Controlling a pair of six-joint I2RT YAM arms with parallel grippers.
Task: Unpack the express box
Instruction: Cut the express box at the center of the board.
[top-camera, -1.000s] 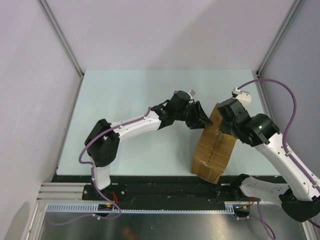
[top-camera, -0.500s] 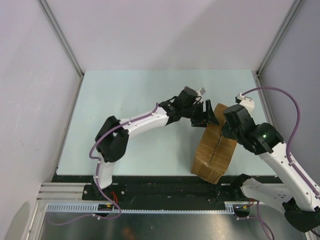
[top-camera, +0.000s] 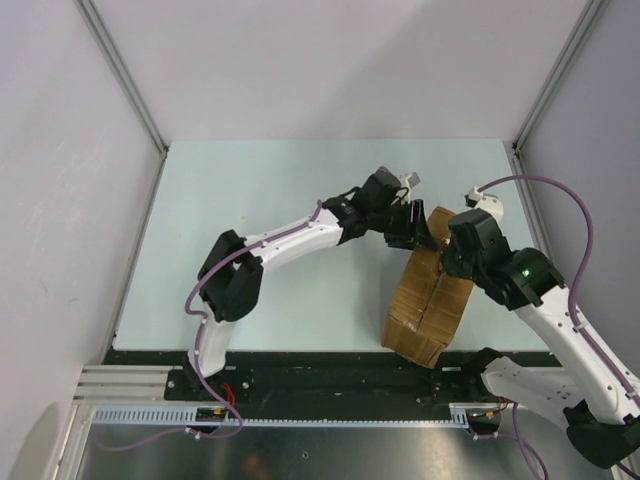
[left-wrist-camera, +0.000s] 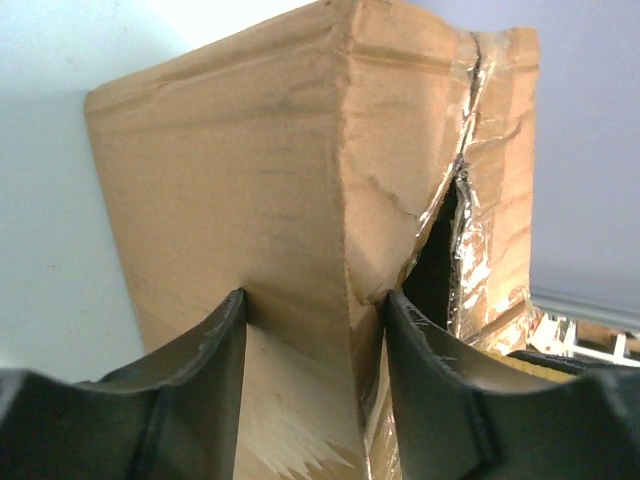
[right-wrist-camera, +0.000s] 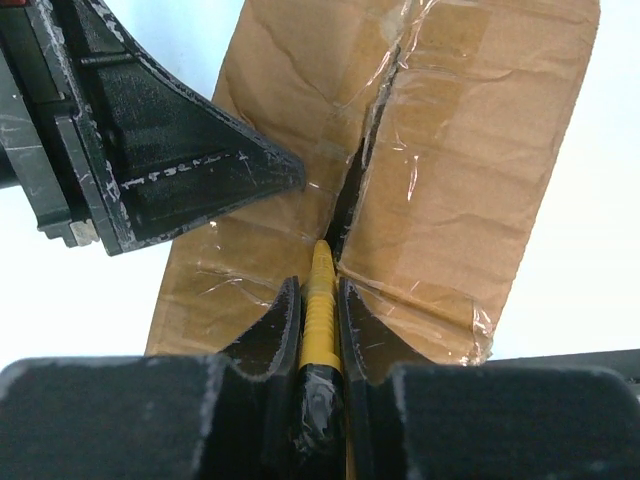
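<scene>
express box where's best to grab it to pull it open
Probably the left flap beside the gaping seam, coming from the left: the flap is thin enough to pinch, the express box itself looks too wide, and the right gripper holds the knife in the seam.

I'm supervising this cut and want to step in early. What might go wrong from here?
The right gripper holds the yellow knife in the split tape seam of the express box. The left gripper is close beside it and may get struck. The left jaws pinch only a cardboard corner, so the box may twist or slip under the blade. Contents behind the gap are hidden and might be cut.
</scene>
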